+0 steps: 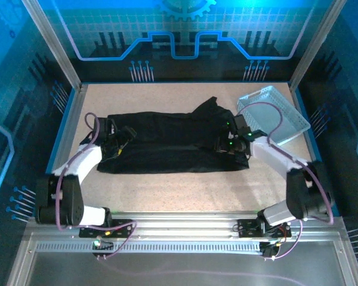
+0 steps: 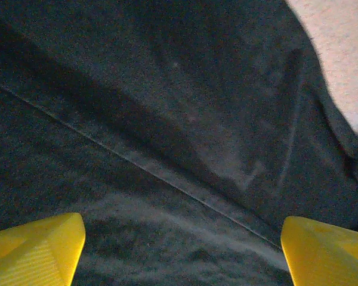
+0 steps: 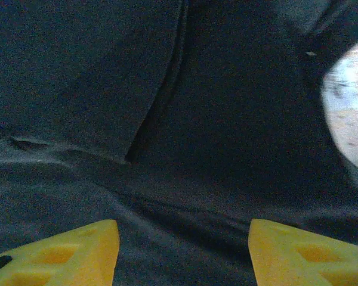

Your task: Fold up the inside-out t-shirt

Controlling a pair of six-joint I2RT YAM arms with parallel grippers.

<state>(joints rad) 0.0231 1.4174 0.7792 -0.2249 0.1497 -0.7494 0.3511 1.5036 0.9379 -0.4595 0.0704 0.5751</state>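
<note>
Two grippers are seen low over the inside-out t-shirt [image 1: 167, 143], which is spread as a wide black band across the middle of the table [image 1: 167, 196], its long side running left to right. A bunched part is raised at its far right corner, near the light grey tray [image 1: 286, 128], which is set tilted at the table's far right.

In the top view the left gripper [image 1: 116, 140] is placed at the shirt's left end and the right gripper [image 1: 227, 143] at its right end, just beside the tray's near corner.

In the left wrist view the yellow fingers [image 2: 42, 250] of the left gripper [image 2: 182, 238] are held wide apart, at the two lower corners of the picture. Nothing is clamped between them; black cloth [image 2: 167, 119] with a long diagonal seam [image 2: 137, 164] is seen beyond.

In the right wrist view the fingers [image 3: 298, 253] of the right gripper [image 3: 182, 238] are parted too, somewhat less widely, with dark cloth [image 3: 227, 119] and a folded edge [image 3: 161, 101] beyond the gap. No fabric is gripped. Whether the fingertips rest on the cloth cannot be told, the views being dim and blurred.
</note>
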